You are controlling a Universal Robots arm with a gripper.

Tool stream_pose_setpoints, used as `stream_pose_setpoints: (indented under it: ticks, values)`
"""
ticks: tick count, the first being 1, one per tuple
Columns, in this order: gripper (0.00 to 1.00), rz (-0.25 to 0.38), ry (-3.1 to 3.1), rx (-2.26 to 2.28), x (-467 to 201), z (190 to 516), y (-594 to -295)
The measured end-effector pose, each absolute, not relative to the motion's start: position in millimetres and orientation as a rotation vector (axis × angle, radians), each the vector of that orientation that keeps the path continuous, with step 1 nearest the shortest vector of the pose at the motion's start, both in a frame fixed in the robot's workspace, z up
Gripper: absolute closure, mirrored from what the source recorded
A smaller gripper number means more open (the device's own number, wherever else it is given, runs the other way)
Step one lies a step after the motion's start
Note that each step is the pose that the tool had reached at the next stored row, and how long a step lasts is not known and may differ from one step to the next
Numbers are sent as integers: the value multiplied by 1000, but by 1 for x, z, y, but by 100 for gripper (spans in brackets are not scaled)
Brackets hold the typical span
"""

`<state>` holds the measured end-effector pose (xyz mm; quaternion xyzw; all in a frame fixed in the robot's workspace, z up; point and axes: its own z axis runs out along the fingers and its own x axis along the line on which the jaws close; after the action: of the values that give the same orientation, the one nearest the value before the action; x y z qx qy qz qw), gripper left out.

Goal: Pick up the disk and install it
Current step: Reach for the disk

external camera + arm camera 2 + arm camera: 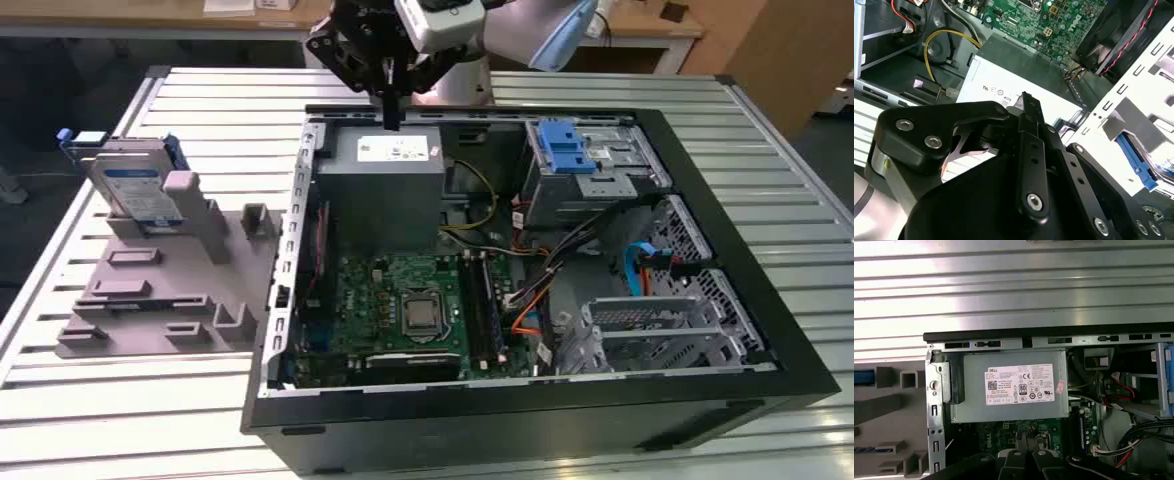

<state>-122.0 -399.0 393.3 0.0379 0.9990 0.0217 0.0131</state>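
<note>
A: Exterior view: where's the disk (134, 190)?
B: Upright in the stand (160, 290) outside the case (534, 420), edge up for grasping, I'd say. My gripper (391, 122) hangs over the power supply (387, 175), well apart, jaws seemingly together, empty.

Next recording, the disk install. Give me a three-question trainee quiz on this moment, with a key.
1. Where is the disk? A: standing in the grey fixture beside the case. B: in a drive bay. C: on the motherboard.
2. True or false: the gripper holds the disk.
3. Fill in: the gripper hangs above the grey metal ____ with the white sticker.
Key: 1 A. 2 False; its fingers are shut on nothing. 3 box.
</note>
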Motion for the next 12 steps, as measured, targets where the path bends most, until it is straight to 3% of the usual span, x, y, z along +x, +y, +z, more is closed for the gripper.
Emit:
stream_pose_setpoints:
  ticks: [12]
  values:
    - [89,67,3113,118,-127,392,-399]
